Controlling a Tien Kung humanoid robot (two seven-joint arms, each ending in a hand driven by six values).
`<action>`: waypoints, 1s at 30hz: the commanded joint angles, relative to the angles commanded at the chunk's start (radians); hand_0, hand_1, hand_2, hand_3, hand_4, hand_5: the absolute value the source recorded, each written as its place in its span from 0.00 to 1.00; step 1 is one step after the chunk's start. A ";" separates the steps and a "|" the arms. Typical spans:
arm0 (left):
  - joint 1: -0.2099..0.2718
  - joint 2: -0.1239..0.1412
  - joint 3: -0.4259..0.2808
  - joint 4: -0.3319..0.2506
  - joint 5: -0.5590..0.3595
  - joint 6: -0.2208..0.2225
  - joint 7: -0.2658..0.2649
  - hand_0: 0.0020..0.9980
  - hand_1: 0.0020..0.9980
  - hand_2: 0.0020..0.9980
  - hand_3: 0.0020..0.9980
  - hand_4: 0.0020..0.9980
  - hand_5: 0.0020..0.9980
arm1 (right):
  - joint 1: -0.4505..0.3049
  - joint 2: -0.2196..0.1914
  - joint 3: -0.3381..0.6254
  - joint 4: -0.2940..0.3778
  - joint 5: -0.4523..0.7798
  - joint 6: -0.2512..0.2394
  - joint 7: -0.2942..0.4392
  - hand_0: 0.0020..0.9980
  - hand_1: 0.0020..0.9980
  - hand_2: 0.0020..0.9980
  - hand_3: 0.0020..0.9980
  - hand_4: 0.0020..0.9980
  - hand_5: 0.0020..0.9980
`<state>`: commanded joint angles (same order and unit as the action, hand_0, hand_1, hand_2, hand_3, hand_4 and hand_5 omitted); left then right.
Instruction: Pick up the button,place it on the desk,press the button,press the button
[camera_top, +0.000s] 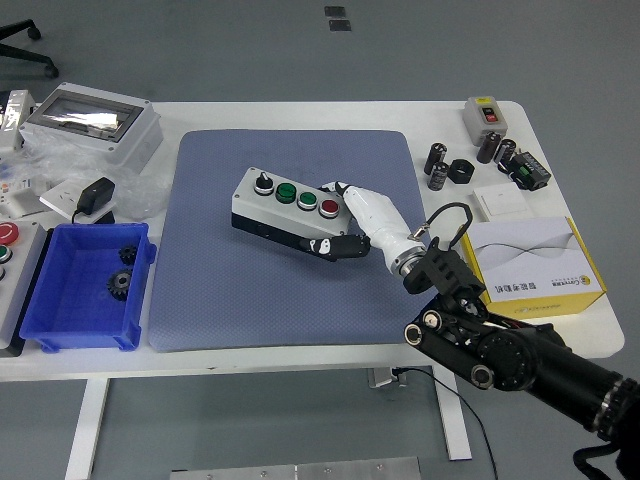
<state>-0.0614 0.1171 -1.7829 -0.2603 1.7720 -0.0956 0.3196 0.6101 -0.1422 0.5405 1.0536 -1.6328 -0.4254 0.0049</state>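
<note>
Reaching in from the lower right, glossy white right hand (362, 222) with dark fingertips curled around the right end of the grey rectangular button box (285, 211), tilted above the textured blue mat (290, 290). Beyond, round black knob, two green caps, one red. Box underside hidden.

A white table (300, 112) carries a blue-grey mat (250, 290) across its middle (covering most of the centre); left of the mat sit a blue bin (60, 300) and a grey enclosure (95, 125), right of it a yellow-and-white box (535, 262) and small black cylinders (438, 165)
</note>
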 joint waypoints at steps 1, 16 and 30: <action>0.001 0.000 0.001 0.000 -0.002 0.001 0.000 0.67 0.57 0.51 0.58 0.43 0.06 | -0.001 -0.013 -0.004 0.020 0.005 0.008 0.024 0.08 0.27 0.41 0.37 0.00 0.00; 0.001 -0.002 0.006 0.000 -0.003 0.003 0.001 0.67 0.58 0.51 0.58 0.45 0.07 | -0.001 -0.048 -0.137 -0.003 -0.186 0.036 0.090 0.08 0.24 0.24 0.17 0.00 0.00; 0.000 -0.002 0.003 0.000 0.000 -0.001 0.000 0.66 0.58 0.51 0.58 0.46 0.08 | -0.012 -0.053 -0.103 -0.039 -0.200 0.054 0.089 0.14 0.27 0.25 0.18 0.00 0.00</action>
<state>-0.0615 0.1147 -1.7798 -0.2600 1.7722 -0.0970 0.3195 0.5982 -0.1950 0.4372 1.0147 -1.8328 -0.3712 0.0939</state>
